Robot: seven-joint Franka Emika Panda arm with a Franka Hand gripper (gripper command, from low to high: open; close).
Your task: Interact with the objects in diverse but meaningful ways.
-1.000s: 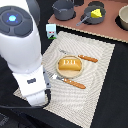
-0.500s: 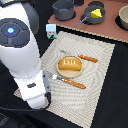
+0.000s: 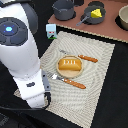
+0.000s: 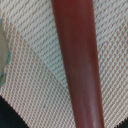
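Note:
In the wrist view a reddish-brown sausage [image 4: 77, 65] fills the frame, lying on the woven placemat [image 4: 30, 90] very close under the camera. No fingers show there. In the exterior view the white arm [image 3: 27, 75] stands over the placemat's corner at that view's left and hides the sausage. The orange-brown bread loaf [image 3: 69, 64] lies on a small plate mid-mat. The white milk carton [image 3: 51, 31] stands behind the mat. The yellow cheese wedge [image 3: 96, 13] sits in the small grey saucepan [image 3: 90, 16].
An orange-handled fork [image 3: 70, 81] and knife [image 3: 84, 58] flank the plate. A larger grey pot [image 3: 64, 8] and a tan bowl [image 3: 123, 17] stand at the back. The beige placemat [image 3: 100, 85] lies on a dark table.
The arm has sunk a little over the placemat's corner at the exterior view's left. The bread, cutlery, carton and pans have not moved.

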